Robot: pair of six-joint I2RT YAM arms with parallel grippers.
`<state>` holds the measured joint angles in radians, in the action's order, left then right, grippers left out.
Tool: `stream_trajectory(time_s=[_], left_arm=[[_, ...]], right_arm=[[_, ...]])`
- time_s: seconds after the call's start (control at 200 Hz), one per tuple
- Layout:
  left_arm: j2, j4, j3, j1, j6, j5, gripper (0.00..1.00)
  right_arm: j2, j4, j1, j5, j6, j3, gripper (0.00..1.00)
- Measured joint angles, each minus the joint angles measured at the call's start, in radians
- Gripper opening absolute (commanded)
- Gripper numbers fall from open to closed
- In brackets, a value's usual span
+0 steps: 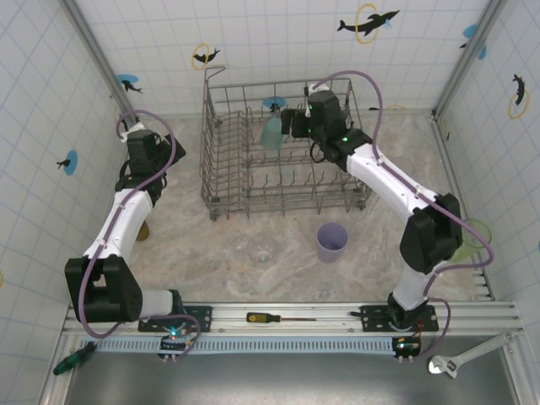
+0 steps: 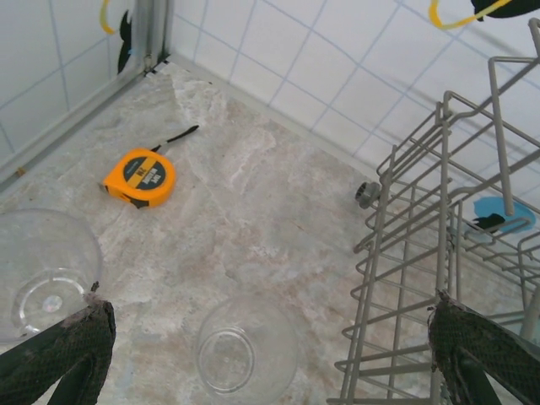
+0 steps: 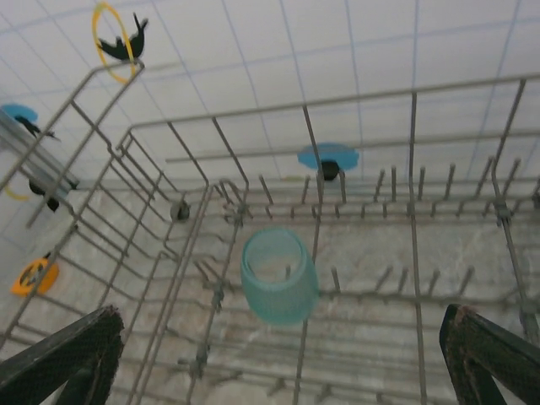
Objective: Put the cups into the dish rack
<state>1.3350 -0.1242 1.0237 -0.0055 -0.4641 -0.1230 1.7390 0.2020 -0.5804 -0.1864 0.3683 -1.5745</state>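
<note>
Marble-look tabletop (image 1: 190,240), tiled walls. Wire dish rack (image 1: 221,169) sat at the back, with a teal cup (image 3: 278,274) tilted among its tines. Right gripper (image 3: 278,342) hovered over it, spread wide and empty. Left gripper (image 2: 270,337), also wide, hung above two clear cups (image 2: 245,346) beside the rack. Lavender cup (image 1: 332,242) stood out front.

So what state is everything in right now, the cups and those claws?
teal cup: inside the dish rack, tilted among the tines, not held
lavender cup: upright on the table, mouth up
clear cup: upright on the table
left gripper: open, empty
right gripper: open, empty
</note>
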Motion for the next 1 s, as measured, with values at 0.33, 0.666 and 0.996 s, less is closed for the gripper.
stream_trajectory(time_s=[0.33,0.666,0.996], left_arm=[[-0.08,-0.006,-0.075,-0.002,0.039,-0.137,0.98],[-0.129,-0.197,-0.087,-0.002,0.038,-0.218,0.98],[-0.187,-0.405,-0.086,-0.002,-0.016,-0.301,0.98]], right_arm=[[-0.231,0.006,0.024,0.037,0.025,0.306,1.0],[-0.321,-0.001,0.052,0.089,-0.005,0.409,1.0],[-0.39,-0.027,0.083,0.175,-0.01,0.577,1.0]])
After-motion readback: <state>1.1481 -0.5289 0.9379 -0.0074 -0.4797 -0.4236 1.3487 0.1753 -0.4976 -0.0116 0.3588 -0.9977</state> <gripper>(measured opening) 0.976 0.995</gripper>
